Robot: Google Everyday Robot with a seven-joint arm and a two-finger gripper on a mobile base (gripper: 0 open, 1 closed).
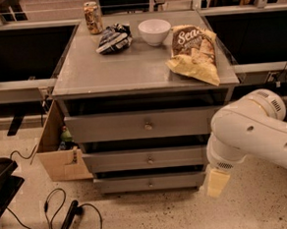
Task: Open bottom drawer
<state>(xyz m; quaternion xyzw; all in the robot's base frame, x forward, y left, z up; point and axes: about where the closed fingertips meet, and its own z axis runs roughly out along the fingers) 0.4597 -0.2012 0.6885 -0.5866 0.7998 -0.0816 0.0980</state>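
Hanging low by the right-hand front corner of the grey cabinet, the pincer (216, 183) is showing as a pale cream piece at the end of the thick white arm (255, 133). The arm is reaching in from the right. From where I am standing I cannot tell whether the pincer is wide or narrow.

The bottom drawer (128, 184) is sitting lowest of the three, just above the speckled floor, and its front is the slimmest. Its small round knob (150, 184) is at the centre of the front, well to the left of the pincer. The pincer is level with the drawer's right end, and I cannot tell whether it is touching the front. Above it the middle drawer (117, 161) and the top drawer (110, 127) are each showing a knob of their own.

On the worktop (130, 70) a drinks can (93, 17) is standing upright at the back left, with a dark crumpled wrapper (113, 38) just beside it. A white bowl (154, 31) is sitting near the back centre, and a yellow crisp bag (194, 53) is lying at the right edge.

A cardboard box (58, 157) is leaning against the cabinet's left side, and black cables (56, 206) are trailing over the floor.
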